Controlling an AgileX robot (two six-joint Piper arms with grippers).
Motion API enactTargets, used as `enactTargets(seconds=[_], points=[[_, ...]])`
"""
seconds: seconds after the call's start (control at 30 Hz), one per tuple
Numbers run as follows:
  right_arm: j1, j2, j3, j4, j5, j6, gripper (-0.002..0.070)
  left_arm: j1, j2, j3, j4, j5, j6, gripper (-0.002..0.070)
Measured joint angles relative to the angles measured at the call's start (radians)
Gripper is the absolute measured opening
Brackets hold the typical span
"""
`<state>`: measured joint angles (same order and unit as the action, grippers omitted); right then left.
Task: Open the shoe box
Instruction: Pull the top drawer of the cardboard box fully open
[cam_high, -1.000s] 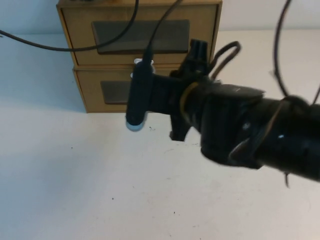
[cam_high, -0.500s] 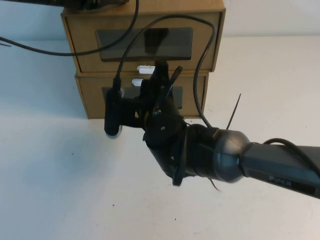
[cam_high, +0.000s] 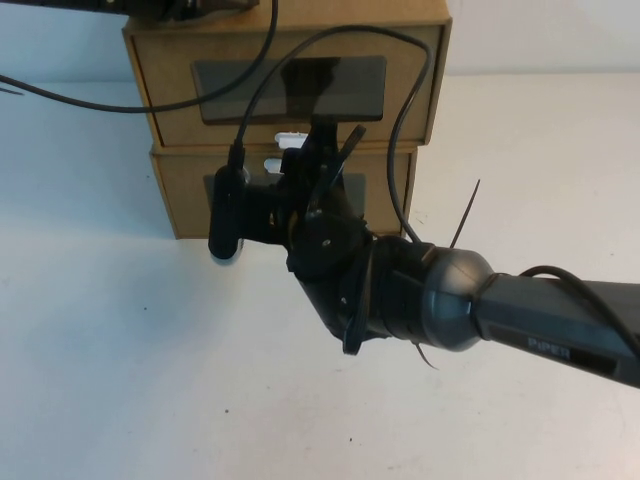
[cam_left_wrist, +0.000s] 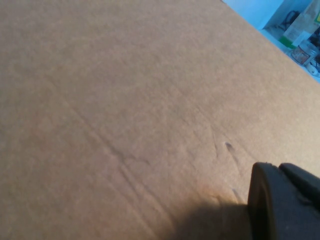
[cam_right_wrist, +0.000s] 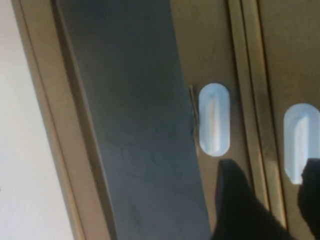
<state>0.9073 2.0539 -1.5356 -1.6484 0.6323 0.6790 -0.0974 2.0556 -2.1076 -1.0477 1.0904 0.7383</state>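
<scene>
Two cardboard shoe boxes are stacked at the back of the table, the upper box (cam_high: 160, 70) on the lower box (cam_high: 180, 200). Each front has a dark window and a small white pull tab. My right gripper (cam_high: 325, 150) reaches in from the right and stands open just in front of the tabs. In the right wrist view its fingers (cam_right_wrist: 235, 200) straddle the seam between the boxes; the lower tab (cam_right_wrist: 214, 119) lies beside one finger and the upper tab (cam_right_wrist: 301, 142) is partly covered by the other. My left gripper (cam_left_wrist: 287, 202) rests over the upper box's brown top (cam_left_wrist: 125, 100).
Black cables (cam_high: 120, 98) hang across the upper box front and loop above my right wrist. White table (cam_high: 120, 350) spreads in front of the boxes. A pale wall (cam_high: 540, 30) rises behind.
My right arm has moved away from the camera toward the box fronts, and its gripper has gone from shut to open near the tabs. The boxes have not moved.
</scene>
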Motion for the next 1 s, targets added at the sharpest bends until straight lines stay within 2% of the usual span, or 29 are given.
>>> enactTargets(seconds=[0.37,0.57,0.73,1.0], points=[[-0.044,0.000,-0.053,-0.004,-0.085,0.006,0.0249,0.008,0.002,0.000,-0.015,0.006,0.004,-0.0004],[-0.050,0.019,-0.059,-0.008,-0.127,0.008,0.0205,0.010,0.002,0.000,-0.019,0.010,0.004,-0.0004],[-0.054,0.052,-0.100,-0.021,-0.113,0.008,0.0176,0.010,0.002,0.000,-0.021,0.025,0.008,-0.0004],[-0.061,0.067,-0.140,-0.016,-0.108,0.023,0.0172,0.012,0.002,0.000,-0.030,0.036,0.011,-0.0004]])
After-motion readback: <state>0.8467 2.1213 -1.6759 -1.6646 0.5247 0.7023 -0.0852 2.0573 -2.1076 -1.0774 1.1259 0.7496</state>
